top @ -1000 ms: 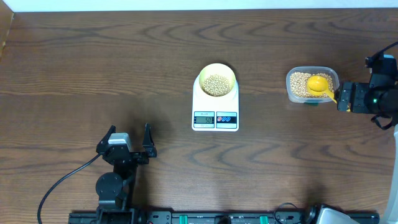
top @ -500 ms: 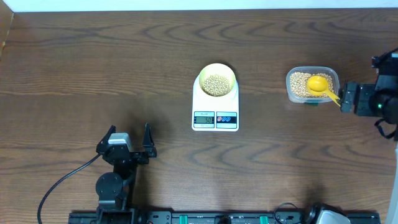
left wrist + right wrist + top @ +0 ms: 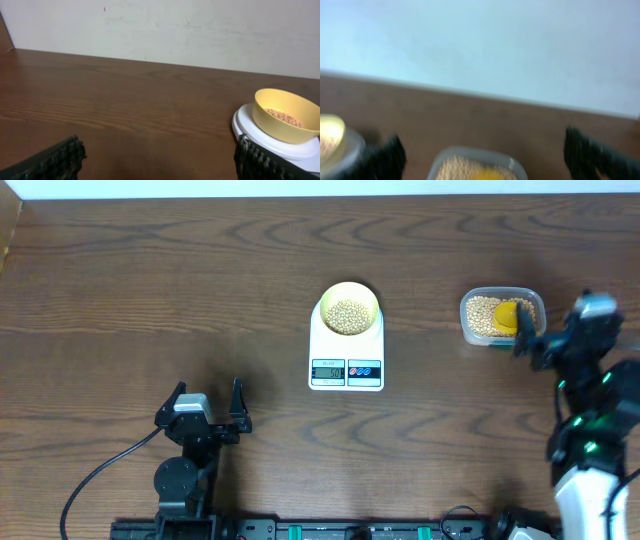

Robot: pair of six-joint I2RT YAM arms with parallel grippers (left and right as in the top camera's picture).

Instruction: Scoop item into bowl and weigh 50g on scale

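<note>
The beans (image 3: 348,316) sat as a small heap of round, tan, pea-like grains in the bowl (image 3: 372,298), and the bowl stood on the round platform at the far end of the scale (image 3: 346,380), about mid-table.

Nearest the front edge, the left gripper (image 3: 208,402) hung well above the dark, wavy-grained wooden table (image 3: 150,270). Its two black ribbed fingers (image 3: 50,162) were spread wide with only bare wood between them, and it pointed toward the far side. A black cable (image 3: 100,475) curled away behind it.

Further in on the right, the right gripper (image 3: 527,343) was also spread wide and gripped nothing. It was aimed at the clear tub (image 3: 470,328) just ahead of it. Its own camera view was blurred, but the two dark fingers showed at either side with the tub's rim between and beyond them.

The scale was white plastic, a rounded rectangle with its long axis running front to back. The end with its small grey display (image 3: 328,370) and coloured buttons (image 3: 365,370) faced the front edge. I could not read the digits. The bowl was smooth, pale yellow and round, about as wide as the platform under it, and upright.

Level with it, well to the right, the rounded-rectangular tub held more of the same beans. A bright yellow scoop (image 3: 507,315) lay on them at the tub's right side, free of any grip. Beyond the table's far edge rose a plain pale wall (image 3: 200,30).
</note>
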